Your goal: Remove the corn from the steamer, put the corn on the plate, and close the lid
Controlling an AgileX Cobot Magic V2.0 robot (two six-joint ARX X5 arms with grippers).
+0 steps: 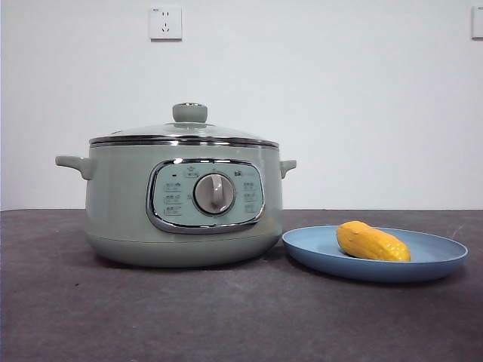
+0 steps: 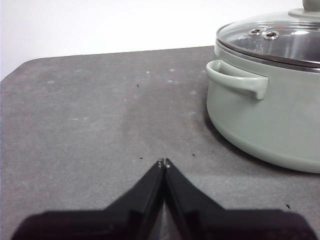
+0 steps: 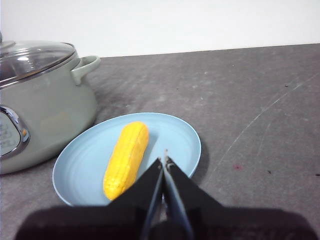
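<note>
Lying on the plate (image 3: 80,170), the corn (image 3: 126,159) sits just beside the closed, empty right tool (image 3: 164,161)

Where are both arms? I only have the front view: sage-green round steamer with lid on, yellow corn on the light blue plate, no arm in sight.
Observer: Left gripper hangs over bare table beside the sage-green round steamer, on its handle side, jaws shut and empty.
Operator: And the right?
Observer: Right gripper is over the near rim of the light blue round plate, jaws shut, holding nothing.
Operator: Corn touching the rim?
Observer: No. The yellow corn lies flat inside the plate, clear of the rim.
Operator: Lid seated?
Observer: The chrome-rimmed glass lid sits level on the steamer.
</note>
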